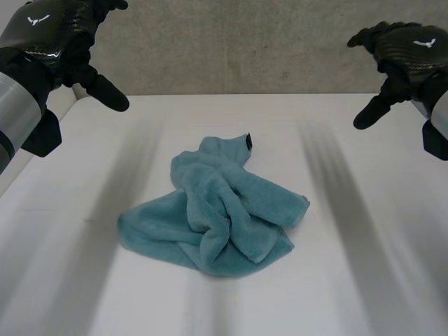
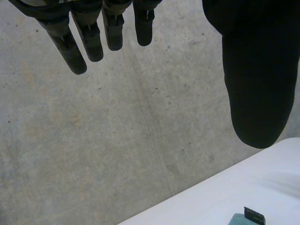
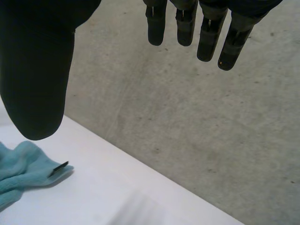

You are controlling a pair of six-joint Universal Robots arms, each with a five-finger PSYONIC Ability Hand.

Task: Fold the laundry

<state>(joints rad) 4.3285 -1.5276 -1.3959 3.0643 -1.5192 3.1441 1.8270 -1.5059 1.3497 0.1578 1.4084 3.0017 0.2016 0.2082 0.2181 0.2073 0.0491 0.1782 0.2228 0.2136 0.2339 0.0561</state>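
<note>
White table (image 1: pixel 364 280) w/ grey concrete surface (image 1: pixel 245 42) beyond far edge.

White emblems (image 1: pixel 38 19) mark the left hand (image 1: pixel 52 35) and right hand (image 1: pixel 409 47); no legible text.

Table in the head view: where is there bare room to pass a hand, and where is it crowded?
Bare table lies between the crumpled teal towel and the left hand, likewise the right hand, and along the near edge. The middle is crowded with bunched towel.

Fluffy teal cloth (image 1: pixel 217 217) on smooth matt white table (image 1: pixel 364 280)
</note>
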